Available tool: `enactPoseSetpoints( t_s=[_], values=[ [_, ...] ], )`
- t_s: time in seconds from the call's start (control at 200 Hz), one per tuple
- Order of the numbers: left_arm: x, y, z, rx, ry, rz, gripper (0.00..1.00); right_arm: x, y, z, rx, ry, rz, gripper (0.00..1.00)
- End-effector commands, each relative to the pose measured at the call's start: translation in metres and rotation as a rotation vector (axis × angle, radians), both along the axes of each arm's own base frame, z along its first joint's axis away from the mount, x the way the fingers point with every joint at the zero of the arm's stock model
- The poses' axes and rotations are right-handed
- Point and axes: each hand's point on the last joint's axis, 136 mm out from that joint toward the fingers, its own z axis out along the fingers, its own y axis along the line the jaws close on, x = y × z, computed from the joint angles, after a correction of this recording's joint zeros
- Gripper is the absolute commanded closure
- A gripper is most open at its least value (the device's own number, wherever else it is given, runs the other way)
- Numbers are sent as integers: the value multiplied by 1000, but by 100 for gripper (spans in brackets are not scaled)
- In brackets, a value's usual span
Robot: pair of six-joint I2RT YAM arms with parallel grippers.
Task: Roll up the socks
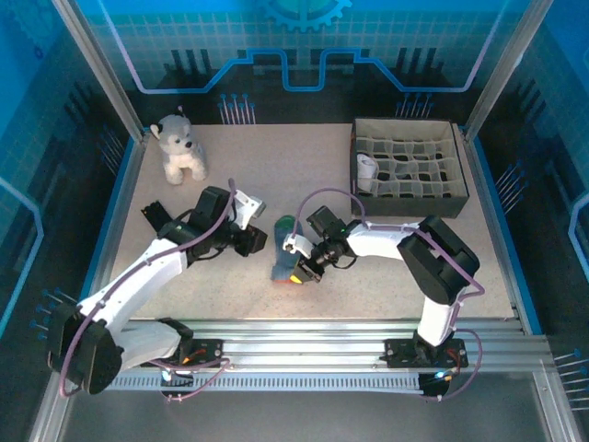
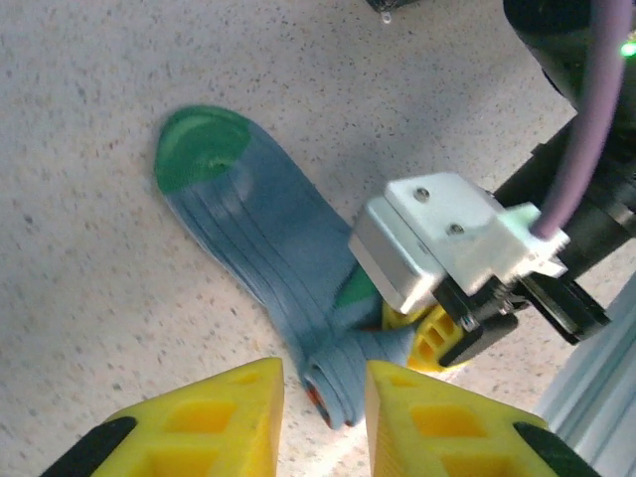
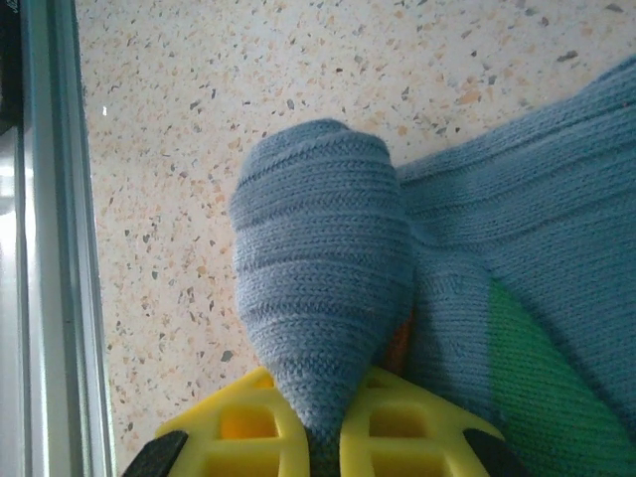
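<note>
The teal-green sock (image 1: pixel 282 250) lies in the middle of the table between both grippers, its green toe (image 2: pixel 204 149) pointing away and its cuff end turned into a small roll (image 2: pixel 340 386) with orange showing inside. My left gripper (image 2: pixel 325 402) is held well above the table with its jaws part open. Neither yellow finger (image 2: pixel 437 417) touches the fabric. My right gripper (image 3: pixel 328 396) is shut on a pinched cone of the sock's grey-blue fabric (image 3: pixel 323 268), and it also appears beside the roll (image 2: pixel 437 340). A white fabric bundle (image 1: pixel 366 169), apparently the white sock, sits in the divided box.
A dark box with fabric dividers (image 1: pixel 460 180) stands at the back right. The white-grey plush dog (image 1: pixel 179 147) sits at the back left. The metal rail (image 3: pixel 55 248) at the table's near edge runs close to the sock's roll.
</note>
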Motion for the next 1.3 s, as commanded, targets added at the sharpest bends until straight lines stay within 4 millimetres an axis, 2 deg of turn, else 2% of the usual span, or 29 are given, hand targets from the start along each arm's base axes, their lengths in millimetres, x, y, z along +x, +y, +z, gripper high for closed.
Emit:
enactPoseSetpoints(
  t_s=[0.0, 0.105, 0.19, 0.295, 0.42, 0.51, 0.585, 0.685, 0.755, 0.865, 0.926, 1.066, 1.291],
  values=[
    [-13, -1, -1, -136, 83, 100, 71, -6, -17, -19, -107, 114, -45, 100],
    [-24, -12, 1, -254, 148, 100, 76, -2, -14, -22, -126, 154, -64, 100],
    [-24, -2, -10, -225, 229, 217, 77, 3, -12, -23, -128, 161, -84, 100],
    [-27, 4, -18, -182, 255, 259, 76, 5, -9, -24, -124, 165, -90, 100],
    [-30, 8, -36, -166, 309, 322, 66, 6, -8, -23, -130, 173, -84, 100],
    [-34, 1, -48, -168, 376, 306, 64, 5, -8, -23, -135, 187, -81, 100],
    [-36, -3, -58, -125, 395, 305, 51, 5, -7, -21, -127, 195, -79, 100],
    [-34, -5, -65, -119, 391, 318, 51, 4, -7, -19, -127, 209, -79, 100],
    [-32, -8, -69, -125, 398, 308, 61, 5, -7, -18, -134, 212, -82, 100],
    [-30, -8, -79, -75, 399, 314, 67, 9, -7, -15, -129, 212, -91, 100],
    [-29, -10, -83, -82, 404, 322, 67, 11, -7, -13, -127, 207, -97, 100],
    [-26, -19, -95, -75, 419, 318, 60, 14, -6, -8, -119, 193, -100, 100],
    [-19, -29, -124, -56, 480, 325, 60, 21, -8, 0, -101, 168, -104, 96]
  ],
)
